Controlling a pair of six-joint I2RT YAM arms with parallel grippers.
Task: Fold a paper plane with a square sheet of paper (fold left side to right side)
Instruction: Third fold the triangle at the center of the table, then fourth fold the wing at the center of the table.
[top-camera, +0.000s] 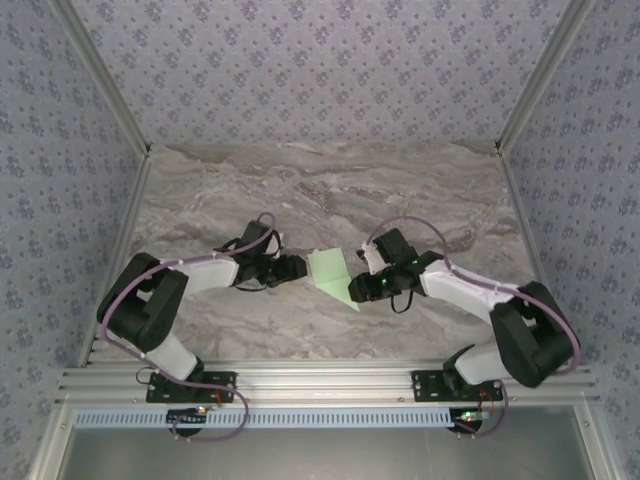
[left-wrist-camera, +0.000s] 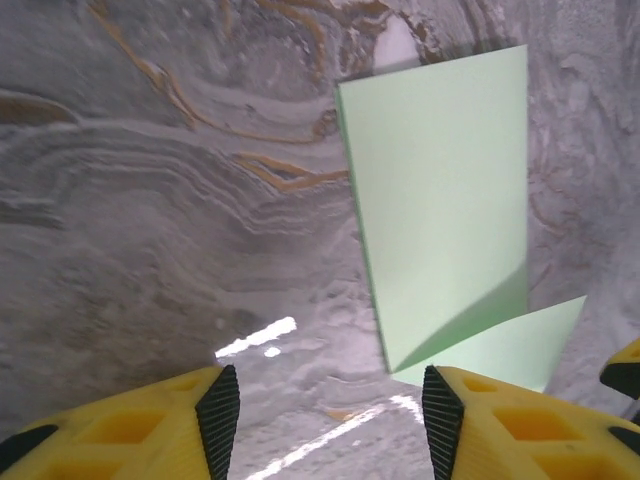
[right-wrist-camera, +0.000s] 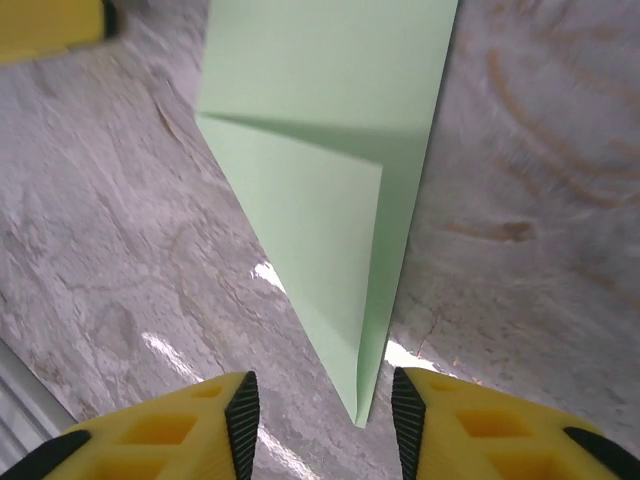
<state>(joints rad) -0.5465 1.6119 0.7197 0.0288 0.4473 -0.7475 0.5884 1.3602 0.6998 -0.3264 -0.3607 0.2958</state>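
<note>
The folded mint-green paper (top-camera: 335, 272) lies on the marble surface (top-camera: 330, 190) near the centre of the top view, between the two arms, tapering to a point toward the lower right. The left pincer (left-wrist-camera: 330, 420) has its yellow fingers apart with marble between them, and the paper sits at the upper right of its view. The right pincer (right-wrist-camera: 322, 420) also stands apart. The paper's narrow tip reaches down between its fingers, close to the right one, unclamped.

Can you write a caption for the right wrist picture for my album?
Folded pale mint-green paper tapers to a point between open yellow jaws on the grey marble table.
</note>
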